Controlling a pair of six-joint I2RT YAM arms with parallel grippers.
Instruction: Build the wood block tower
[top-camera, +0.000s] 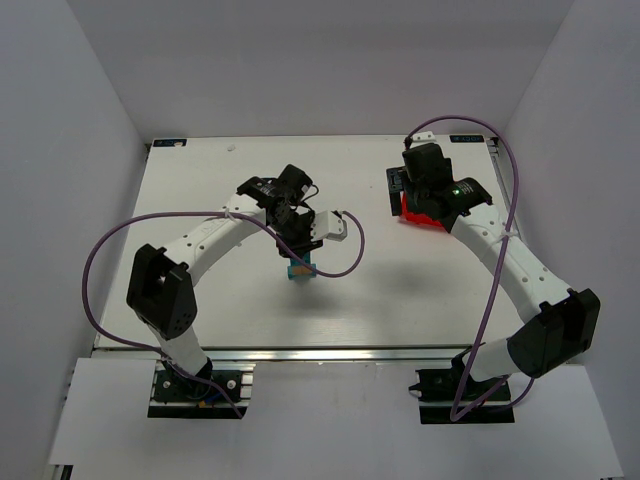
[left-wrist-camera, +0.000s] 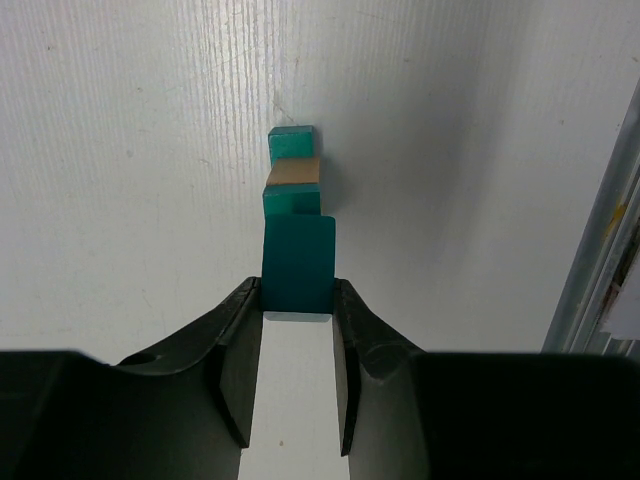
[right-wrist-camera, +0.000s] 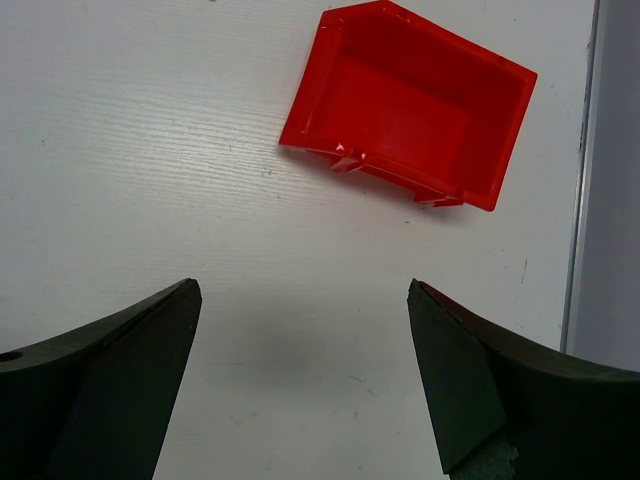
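The wood block tower (left-wrist-camera: 294, 185) stands on the white table as a small stack: a teal cube, a tan block and another teal cube. In the top view the tower (top-camera: 299, 270) shows just below my left wrist. My left gripper (left-wrist-camera: 298, 290) is shut on a larger teal block (left-wrist-camera: 298, 262), pinched between both fingertips and lined up over the stack. Whether that block rests on the stack I cannot tell. My right gripper (right-wrist-camera: 302, 290) hangs wide open over bare table, with nothing between its fingers.
A red plastic bin (right-wrist-camera: 410, 110) lies empty just ahead of the right gripper, near the table's right edge. In the top view the red bin (top-camera: 421, 217) is partly covered by the right arm. A metal rail (left-wrist-camera: 600, 250) borders the table beside the left gripper.
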